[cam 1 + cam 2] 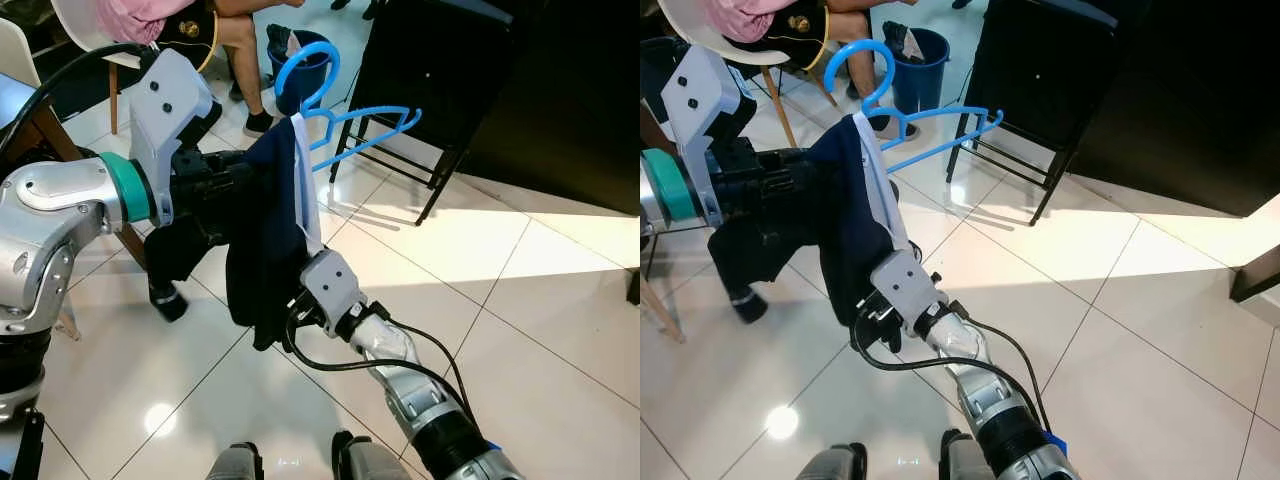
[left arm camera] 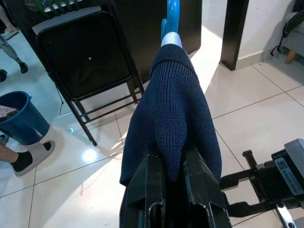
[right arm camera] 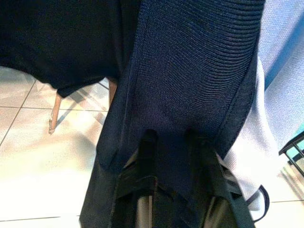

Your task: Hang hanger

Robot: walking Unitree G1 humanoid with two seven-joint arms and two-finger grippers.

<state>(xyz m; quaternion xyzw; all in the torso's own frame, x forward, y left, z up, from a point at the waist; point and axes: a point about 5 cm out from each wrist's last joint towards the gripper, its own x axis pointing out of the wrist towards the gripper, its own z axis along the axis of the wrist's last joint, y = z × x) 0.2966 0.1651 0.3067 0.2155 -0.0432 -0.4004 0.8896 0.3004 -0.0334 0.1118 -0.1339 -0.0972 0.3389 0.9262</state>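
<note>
We are holding the navy garment (image 1: 268, 225) with both grippers: left gripper (image 2: 172, 183) and right gripper (image 3: 172, 156) fingers are clamping knit. The blue hanger (image 1: 345, 125) is projecting up and forward beyond the left fingers, hook uppermost; the rail is probably out of frame.

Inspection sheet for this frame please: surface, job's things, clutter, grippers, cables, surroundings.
Surface: glossy white tiled floor.
Job's things: blue hanger carrying a navy garment, held up in the air.
Clutter: blue bucket.
Grippers: left gripper and right gripper, jaws of both shut on the garment.
Cables: black cable looping along the right arm.
Surroundings: black folding chair; seated person.
</note>
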